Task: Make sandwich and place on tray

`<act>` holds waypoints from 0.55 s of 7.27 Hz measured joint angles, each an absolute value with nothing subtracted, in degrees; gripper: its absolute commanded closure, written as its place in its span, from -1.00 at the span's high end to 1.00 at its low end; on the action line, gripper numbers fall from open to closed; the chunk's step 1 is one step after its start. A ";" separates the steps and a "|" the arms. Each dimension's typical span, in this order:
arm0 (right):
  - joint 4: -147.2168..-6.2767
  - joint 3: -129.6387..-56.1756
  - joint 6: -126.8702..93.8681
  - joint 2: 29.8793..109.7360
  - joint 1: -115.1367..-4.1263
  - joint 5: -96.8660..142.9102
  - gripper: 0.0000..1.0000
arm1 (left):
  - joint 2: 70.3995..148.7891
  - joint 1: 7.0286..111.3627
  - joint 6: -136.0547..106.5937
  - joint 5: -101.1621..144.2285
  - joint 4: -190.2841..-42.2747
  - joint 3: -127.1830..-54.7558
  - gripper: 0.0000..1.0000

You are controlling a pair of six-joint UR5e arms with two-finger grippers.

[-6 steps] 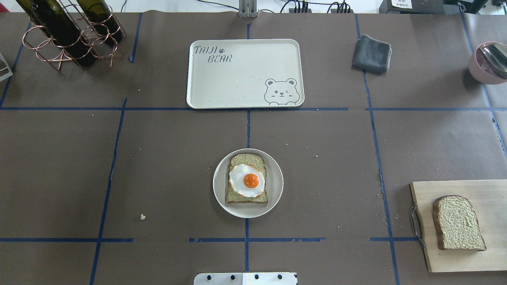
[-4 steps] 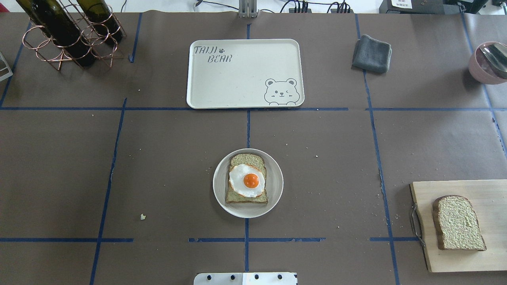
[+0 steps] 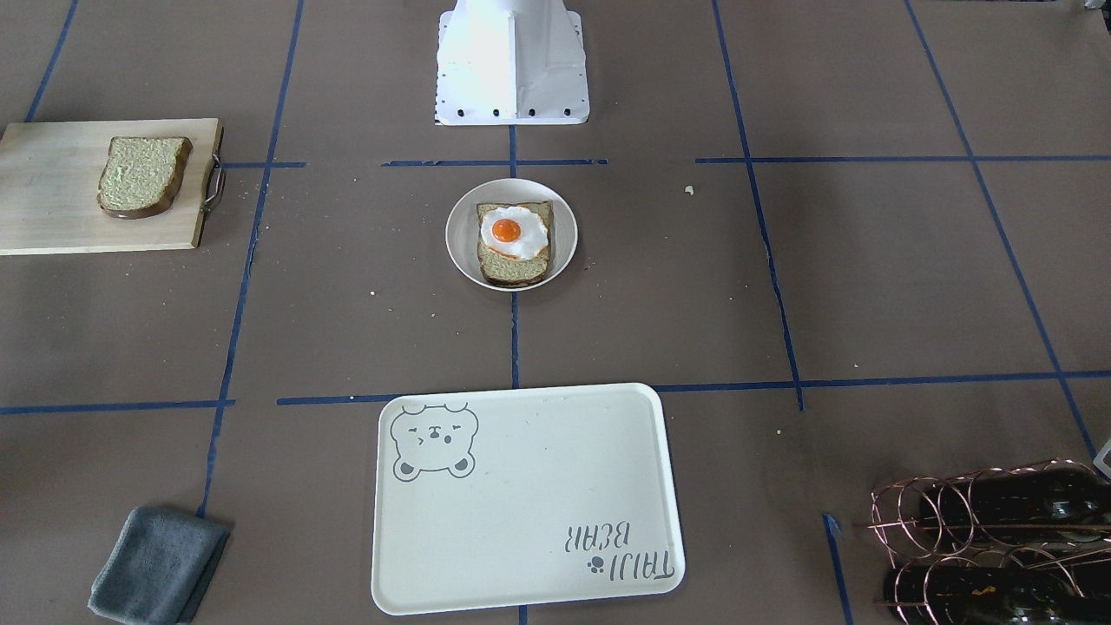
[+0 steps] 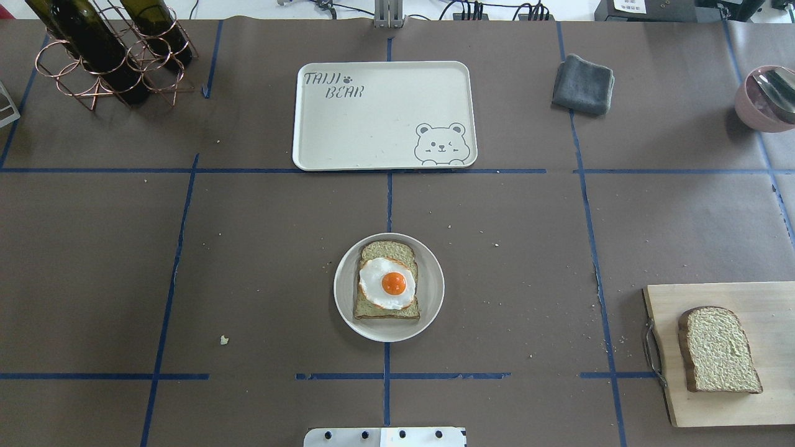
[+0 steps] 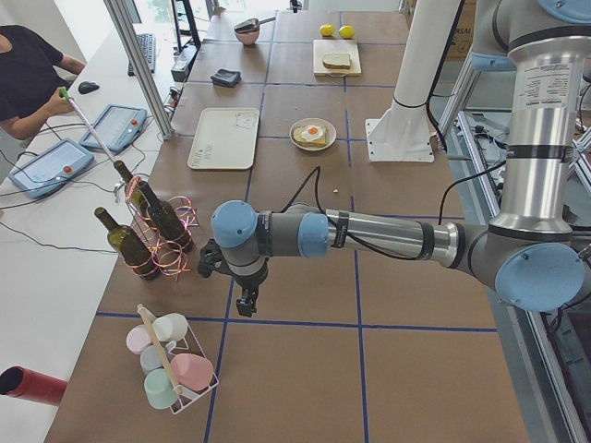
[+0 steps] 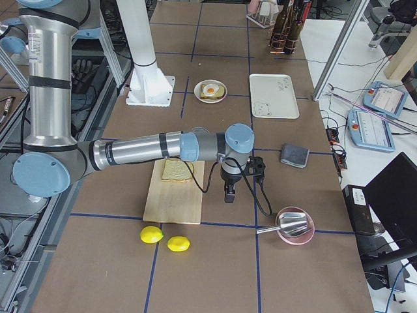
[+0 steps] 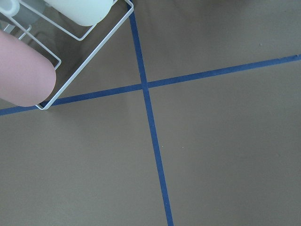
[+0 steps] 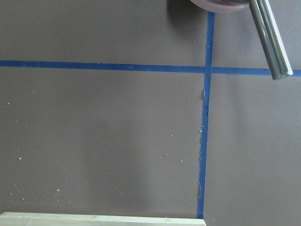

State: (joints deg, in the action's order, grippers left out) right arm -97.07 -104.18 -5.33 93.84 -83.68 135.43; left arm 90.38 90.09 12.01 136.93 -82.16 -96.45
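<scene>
My left end effector point(image 5: 246, 303) hangs over the desk point(image 4: 248, 248) near a wire cup rack point(image 7: 89, 56), my right end effector point(image 6: 229, 193) just off the cutting board point(image 4: 764, 298); I cannot tell whether either is clenched or released. Nearest my base, a bread slice point(image 4: 386, 248) topped with a fried egg point(image 4: 386, 282) lies on a round white plate point(image 4: 435, 292). The second slice point(image 4: 717, 351) lies on the cutting board, to my right. Farthest out sits the tray point(image 4: 372, 124), well apart from both.

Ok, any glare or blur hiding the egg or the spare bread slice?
Overhead: even light, egg and spare slice both sharp. Front-facing: soft shadows only. Left wrist: pink cup close up, blurred. Right wrist: mild sheen on the metal handle.
</scene>
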 measured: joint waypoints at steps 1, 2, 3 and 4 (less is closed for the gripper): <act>-97.04 -104.27 -5.20 94.04 -83.60 136.35 1.00 | 90.37 90.09 12.18 137.12 -82.30 -96.52 1.00; -96.96 -104.47 -5.09 94.16 -83.41 137.03 1.00 | 90.34 90.09 12.26 137.36 -82.54 -96.66 1.00; -96.90 -105.10 -5.12 94.17 -82.83 137.31 1.00 | 90.12 90.09 12.31 137.83 -83.09 -96.72 1.00; -96.87 -106.24 -5.27 94.30 -81.79 137.37 1.00 | 89.81 89.93 12.34 138.53 -84.43 -96.77 1.00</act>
State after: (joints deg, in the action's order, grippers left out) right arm -96.87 -106.24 -5.27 94.30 -81.79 137.37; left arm 89.81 89.93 12.34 138.53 -84.43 -96.77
